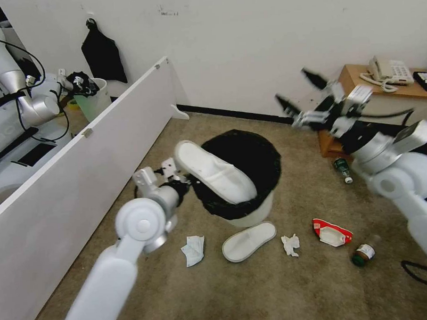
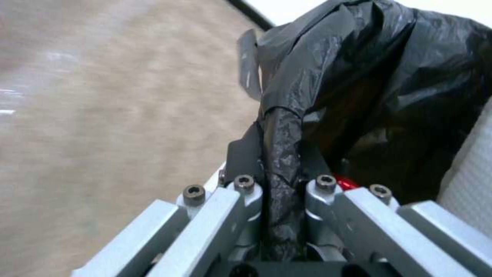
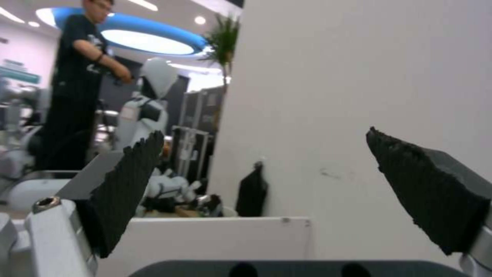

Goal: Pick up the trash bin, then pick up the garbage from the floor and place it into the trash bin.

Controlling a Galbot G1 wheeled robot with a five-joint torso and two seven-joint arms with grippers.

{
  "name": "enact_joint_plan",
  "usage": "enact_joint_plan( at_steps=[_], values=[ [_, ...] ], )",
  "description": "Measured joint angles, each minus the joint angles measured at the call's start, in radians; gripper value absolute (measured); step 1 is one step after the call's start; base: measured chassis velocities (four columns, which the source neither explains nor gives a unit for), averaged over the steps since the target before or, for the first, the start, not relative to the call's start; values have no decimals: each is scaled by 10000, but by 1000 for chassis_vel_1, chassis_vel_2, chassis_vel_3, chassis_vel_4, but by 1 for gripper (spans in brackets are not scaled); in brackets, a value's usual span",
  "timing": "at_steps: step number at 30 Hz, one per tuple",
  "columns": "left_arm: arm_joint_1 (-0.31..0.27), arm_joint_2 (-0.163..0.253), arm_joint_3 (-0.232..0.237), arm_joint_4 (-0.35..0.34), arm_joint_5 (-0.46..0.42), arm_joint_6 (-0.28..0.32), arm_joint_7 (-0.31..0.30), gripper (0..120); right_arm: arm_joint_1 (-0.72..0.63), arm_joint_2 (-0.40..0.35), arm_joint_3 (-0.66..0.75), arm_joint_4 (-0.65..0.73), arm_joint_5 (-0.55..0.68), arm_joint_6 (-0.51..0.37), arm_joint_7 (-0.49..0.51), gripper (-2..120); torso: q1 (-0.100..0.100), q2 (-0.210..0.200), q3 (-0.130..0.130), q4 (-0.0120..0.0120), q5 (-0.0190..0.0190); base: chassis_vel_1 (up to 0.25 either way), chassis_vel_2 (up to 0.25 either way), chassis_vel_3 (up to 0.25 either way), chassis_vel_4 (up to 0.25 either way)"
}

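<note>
Head view: my left end effector (image 1: pixel 184 182) clamps the trash bin (image 1: pixel 246 215) rim, one slipper (image 1: pixel 214 171) lying across it. Right end effector (image 1: pixel 298 97) is raised, spread wide, empty. Next I'd judge: reach below it for the floor slipper (image 1: pixel 249 241).

White rounded arms, silver joints, black serrated pads (image 3: pixel 128 192), dark hex screws (image 2: pixel 244 181).

We see brown carpeted floor (image 1: pixel 276 289): a white slipper (image 1: pixel 249 241) lies flat, a face mask (image 1: pixel 193 249) to its left, crumpled tissue (image 1: pixel 291 244) and a red-white wrapper (image 1: pixel 331 231) to its right, a green and a brown bottle farther right.
</note>
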Motion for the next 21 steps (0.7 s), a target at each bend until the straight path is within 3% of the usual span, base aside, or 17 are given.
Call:
enact_joint_plan(
  at_steps=[2,3,5,11,12,14,21],
  values=[
    [123,88,-527,-162,-31,222,-370,4,-51,-43,176,-42,11,-59,84,100,0,0,-1,1,0,0,0,0,0],
    [123,88,-527,-162,-31,222,-370,4,-51,-43,176,-42,11,-59,84,100,0,0,-1,1,0,0,0,0,0],
    [264,152,-1181,-447,-299,451,-780,4,-151,-14,201,-190,-38,-94,135,100,0,0,0,0,1,0,0,0,0],
    [351,230,-1612,-671,-470,633,-1051,4,-174,48,131,-303,-143,-130,143,100,0,0,-1,0,1,0,0,0,0],
    [410,278,-1870,-824,-616,743,-1221,4,-211,67,65,-361,-242,-211,192,100,0,0,0,1,1,0,0,0,0],
    [520,357,-2260,-1034,-709,900,-1352,4,-302,69,-50,-461,-681,-492,442,100,0,0,0,0,0,0,0,0,0],
    [678,471,-2863,-1423,-961,1166,-1605,4,-544,66,-431,-595,-1897,-1574,1126,100,0,0,0,0,0,0,0,0,0]
  ],
)
